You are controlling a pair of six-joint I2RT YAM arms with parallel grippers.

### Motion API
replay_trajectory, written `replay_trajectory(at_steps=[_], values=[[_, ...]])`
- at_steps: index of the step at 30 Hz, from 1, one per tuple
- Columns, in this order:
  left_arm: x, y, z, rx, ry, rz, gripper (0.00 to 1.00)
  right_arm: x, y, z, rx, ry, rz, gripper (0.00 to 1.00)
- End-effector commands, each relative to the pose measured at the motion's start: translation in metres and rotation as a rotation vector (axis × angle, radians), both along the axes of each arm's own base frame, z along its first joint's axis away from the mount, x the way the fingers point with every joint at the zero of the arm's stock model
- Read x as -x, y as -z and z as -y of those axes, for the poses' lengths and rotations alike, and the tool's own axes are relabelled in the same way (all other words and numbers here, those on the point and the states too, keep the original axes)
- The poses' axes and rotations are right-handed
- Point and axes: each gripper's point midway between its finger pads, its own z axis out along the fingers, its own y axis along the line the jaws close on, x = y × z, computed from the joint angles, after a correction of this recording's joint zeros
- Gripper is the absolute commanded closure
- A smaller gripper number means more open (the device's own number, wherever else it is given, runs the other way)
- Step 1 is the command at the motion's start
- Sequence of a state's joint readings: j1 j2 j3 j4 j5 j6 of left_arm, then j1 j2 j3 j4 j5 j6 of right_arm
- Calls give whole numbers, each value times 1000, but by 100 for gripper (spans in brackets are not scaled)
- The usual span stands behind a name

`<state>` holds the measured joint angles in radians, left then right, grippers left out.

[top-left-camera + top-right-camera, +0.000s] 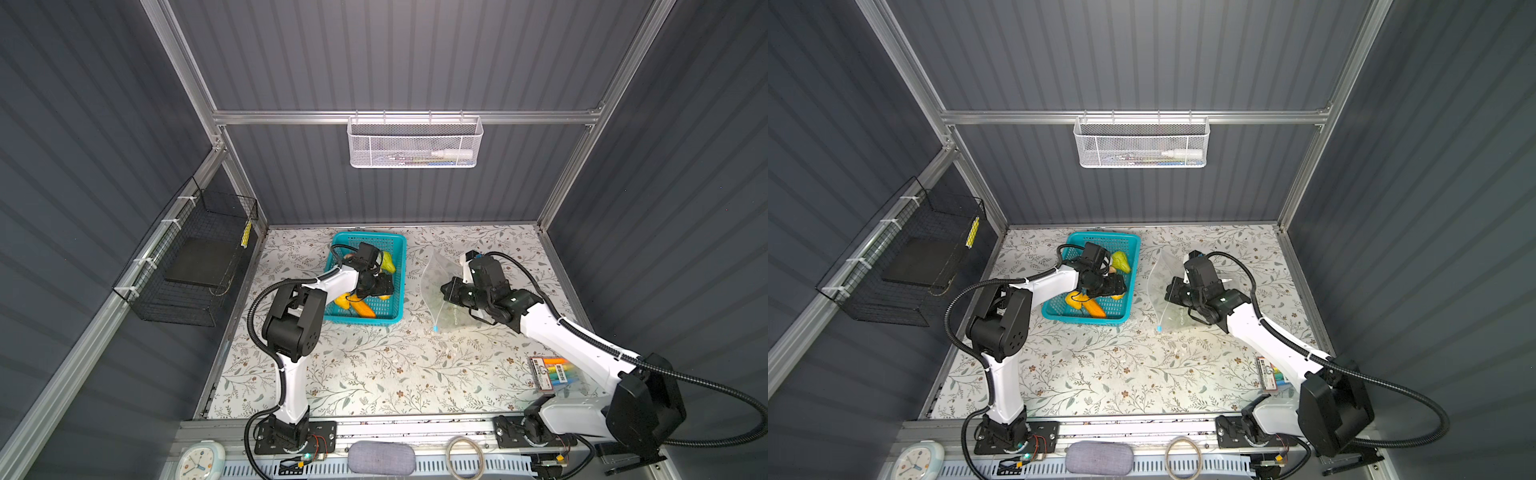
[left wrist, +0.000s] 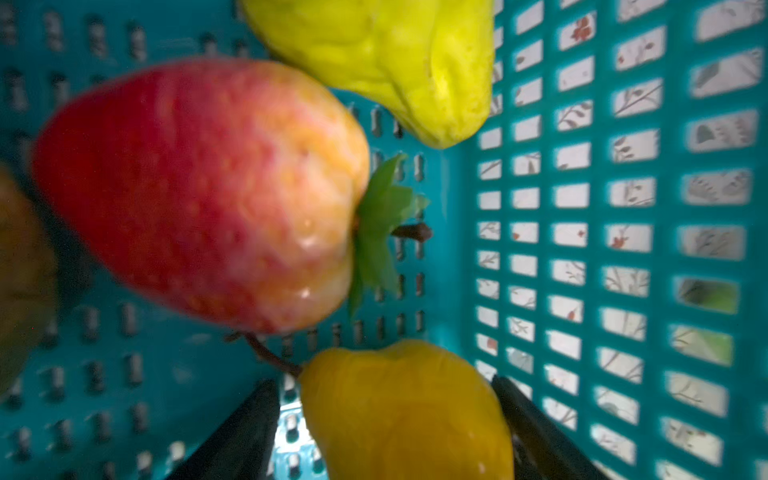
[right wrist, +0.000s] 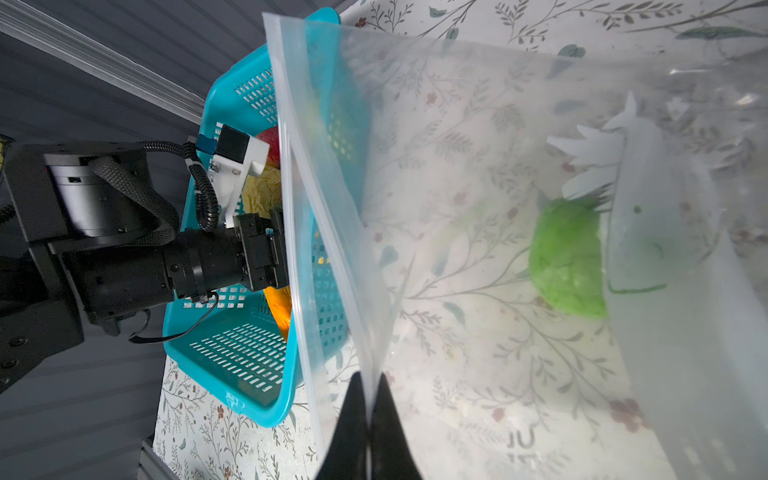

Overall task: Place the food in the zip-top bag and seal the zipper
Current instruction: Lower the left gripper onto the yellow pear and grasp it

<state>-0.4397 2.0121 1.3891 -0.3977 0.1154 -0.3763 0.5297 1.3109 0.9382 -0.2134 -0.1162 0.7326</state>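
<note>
The teal basket (image 1: 400,245) (image 1: 1134,242) holds the food. In the left wrist view I see a red-orange strawberry (image 2: 199,195), a yellow-green pepper (image 2: 382,62) and a yellow pear (image 2: 407,415). My left gripper (image 2: 384,384) (image 1: 384,289) is down in the basket, open, with its fingers on either side of the pear. One finger stands clear of the pear. The zip-top bag (image 1: 434,274) (image 3: 457,166) lies to the right with a green food piece (image 3: 565,257) inside. My right gripper (image 3: 369,386) (image 1: 446,291) is shut on the bag's upper lip and holds the mouth lifted. The zipper's blue slider (image 1: 436,329) sits at the near end.
A pack of coloured markers (image 1: 548,372) lies at the front right beside the right arm. A white mesh basket (image 1: 415,143) hangs on the back wall and a black wire basket (image 1: 187,266) on the left wall. The teal basket's wall (image 2: 453,249) is close beside the left fingers.
</note>
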Motion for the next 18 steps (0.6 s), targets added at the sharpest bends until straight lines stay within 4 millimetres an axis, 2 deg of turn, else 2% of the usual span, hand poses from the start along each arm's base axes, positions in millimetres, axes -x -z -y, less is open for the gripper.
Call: replay_trajectory(at_steps=[1,8,12,14,15,18], values=[[9,2,-27,-149,-3,-20,19,0,1,1,-2,-1,0,100],[9,-6,-35,-191,-5,-1,19,1,1,0,-6,-4,-2,100],[5,-9,-26,-136,-6,12,17,0,2,0,-6,-3,-5,100],[5,-4,-20,-114,-2,-3,17,0,1,-1,-9,-5,-7,100],[-2,-9,-16,-96,-4,11,17,0,1,-1,-10,-5,-6,100],[-6,-8,-12,-84,-6,11,17,1,0,0,-6,-3,-2,100]])
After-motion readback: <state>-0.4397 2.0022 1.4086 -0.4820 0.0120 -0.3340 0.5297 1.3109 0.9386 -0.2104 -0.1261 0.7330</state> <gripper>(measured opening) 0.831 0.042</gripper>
